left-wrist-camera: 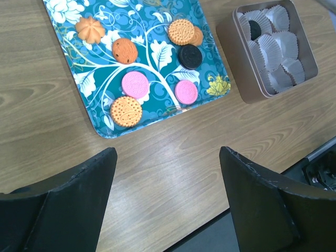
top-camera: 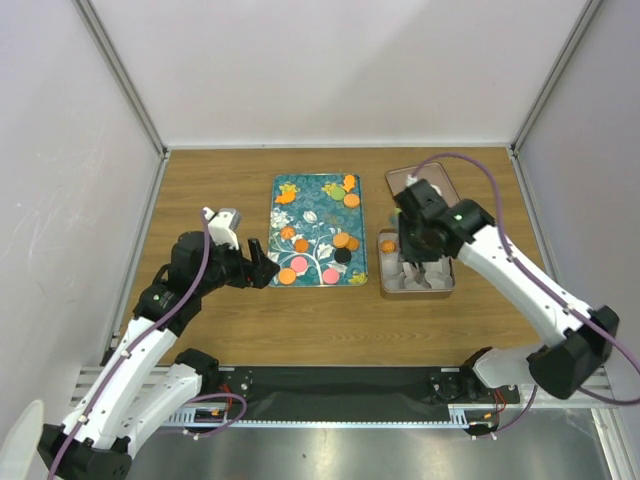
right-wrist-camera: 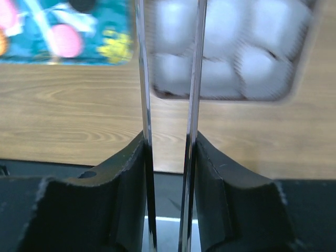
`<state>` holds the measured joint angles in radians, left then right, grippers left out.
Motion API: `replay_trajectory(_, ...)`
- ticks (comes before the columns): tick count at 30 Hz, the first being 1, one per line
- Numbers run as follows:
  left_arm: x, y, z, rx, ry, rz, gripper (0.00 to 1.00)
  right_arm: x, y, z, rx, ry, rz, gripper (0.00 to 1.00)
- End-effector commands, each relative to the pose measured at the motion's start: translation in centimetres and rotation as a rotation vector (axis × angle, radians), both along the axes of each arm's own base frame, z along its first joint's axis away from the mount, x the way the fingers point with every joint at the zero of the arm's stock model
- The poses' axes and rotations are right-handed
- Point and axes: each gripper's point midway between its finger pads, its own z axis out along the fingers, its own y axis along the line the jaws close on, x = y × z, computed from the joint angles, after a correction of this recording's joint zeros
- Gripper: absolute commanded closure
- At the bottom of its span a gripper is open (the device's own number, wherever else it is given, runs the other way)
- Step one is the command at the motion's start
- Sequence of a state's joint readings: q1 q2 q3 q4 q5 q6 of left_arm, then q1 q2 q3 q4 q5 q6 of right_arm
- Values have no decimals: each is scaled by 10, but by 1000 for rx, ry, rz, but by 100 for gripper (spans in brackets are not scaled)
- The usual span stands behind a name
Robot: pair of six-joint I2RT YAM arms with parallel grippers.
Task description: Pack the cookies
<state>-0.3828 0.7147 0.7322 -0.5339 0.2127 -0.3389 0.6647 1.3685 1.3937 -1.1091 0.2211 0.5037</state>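
Several cookies lie on the teal flowered tray (top-camera: 283,213): an orange one (top-camera: 287,276), a pink one (top-camera: 330,275) and a black one (top-camera: 342,256) are near its front. The left wrist view shows a pink cookie (left-wrist-camera: 136,84) and a black cookie (left-wrist-camera: 189,56) on the tray (left-wrist-camera: 105,131). An orange cookie (top-camera: 388,246) sits in the square tin (top-camera: 447,290). My left gripper (top-camera: 262,265) hangs open and empty over bare wood (left-wrist-camera: 168,152). My right gripper (top-camera: 415,262) is above the tin, shut on metal tongs (right-wrist-camera: 144,79); their tips run out of the right wrist view.
White paper cups (left-wrist-camera: 281,50) fill the tin (left-wrist-camera: 236,68), and one holds a black cookie (left-wrist-camera: 255,29). The tin's lid (top-camera: 400,178) lies at the back, partly behind my right arm. White walls close in the table on three sides.
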Motion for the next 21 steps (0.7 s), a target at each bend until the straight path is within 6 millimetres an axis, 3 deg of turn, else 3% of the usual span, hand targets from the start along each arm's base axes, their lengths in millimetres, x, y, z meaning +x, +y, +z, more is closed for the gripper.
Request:
replay_trajectory(1,3,-5,3,-3,-19,-18,15,-11,-33,-3,-3,4,-118,61)
replay_trajectory(10,-1,-12,-2,4,-1,-47,15,-19,-77,-28,-32,50,-239,60)
replay_trajectory(21,-3,-16,-2,6,2,-65,15,-11,-92,-45,-35,70,-270,59)
